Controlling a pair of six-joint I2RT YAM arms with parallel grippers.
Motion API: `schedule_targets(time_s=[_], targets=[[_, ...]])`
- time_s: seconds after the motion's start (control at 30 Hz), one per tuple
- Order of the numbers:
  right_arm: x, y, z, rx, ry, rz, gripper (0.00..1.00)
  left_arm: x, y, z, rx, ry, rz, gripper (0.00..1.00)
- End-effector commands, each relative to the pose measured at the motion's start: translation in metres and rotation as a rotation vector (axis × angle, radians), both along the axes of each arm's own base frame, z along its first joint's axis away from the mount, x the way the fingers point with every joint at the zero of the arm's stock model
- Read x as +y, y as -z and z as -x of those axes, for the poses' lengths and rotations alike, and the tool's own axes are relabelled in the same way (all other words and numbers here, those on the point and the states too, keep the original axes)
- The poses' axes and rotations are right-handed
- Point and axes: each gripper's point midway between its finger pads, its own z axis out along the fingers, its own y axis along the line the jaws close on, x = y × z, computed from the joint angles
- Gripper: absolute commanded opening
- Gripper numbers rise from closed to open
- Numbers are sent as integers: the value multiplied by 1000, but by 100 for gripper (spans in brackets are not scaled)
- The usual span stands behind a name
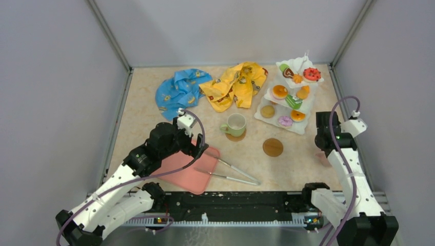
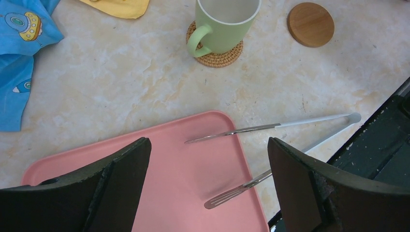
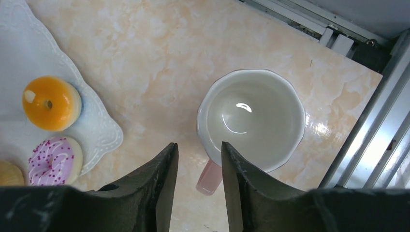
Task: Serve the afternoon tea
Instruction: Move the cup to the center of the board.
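Observation:
The white mug [image 3: 251, 116] with a pink handle [image 3: 210, 178] stands on the table at the far right, by the rail. My right gripper [image 3: 199, 147] hovers over it, jaws partly closed. The handle shows between them, with a gap on its left side. The white three-tier stand [image 1: 300, 129] carries several toy pastries, among them an orange donut [image 3: 51, 102] and a pink sprinkled donut [image 3: 54, 159]. The pale green mug [image 1: 236, 124] sits on a woven coaster [image 2: 215, 57]. A bare wooden coaster [image 1: 273, 147] lies to its right. My left gripper [image 2: 208, 140] is wide open above the pink tray [image 2: 159, 159], holding nothing.
Metal tongs [image 1: 233, 171] lie with their tips on the tray's right edge. Crumpled blue cloth [image 1: 177, 92] and yellow cloth [image 1: 236, 82] lie at the back. Side walls and the metal rail [image 3: 367, 121] close in the right edge beside the white mug.

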Motion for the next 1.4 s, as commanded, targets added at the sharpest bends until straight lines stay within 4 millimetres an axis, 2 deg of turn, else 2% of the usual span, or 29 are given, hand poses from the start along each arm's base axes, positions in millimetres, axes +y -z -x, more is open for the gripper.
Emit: schedule_targets(time_s=[0.0,0.23,0.63,0.7,0.8,0.97,1.1,1.27,1.37], targets=[[-4,4,-5,-35,31,-14,40,-3,-8,-3,-35,9,19,97],[-19,9,-1,-24,84,-2,39,-3,-6,-3,-30,12,14,97],[-19,24,3,-36,98,-19,36,-4,-6,-2,-31,21,15,96],[-19,23,2,-37,94,-21,26,-4,-5,-2,-29,21,16,96],[-20,18,1,-44,88,-15,0,-4,-6,-2,-32,22,18,96],[-18,11,-2,-49,36,-3,0,-4,-6,-3,-32,21,17,96],[-12,1,-1,-73,-11,-18,0,-4,-4,-3,-29,16,10,96],[15,-10,-18,-157,-199,-92,0,-4,-4,-3,-27,16,9,96],[26,-18,-22,-196,-274,-110,0,-4,-4,-3,-25,17,12,96]])
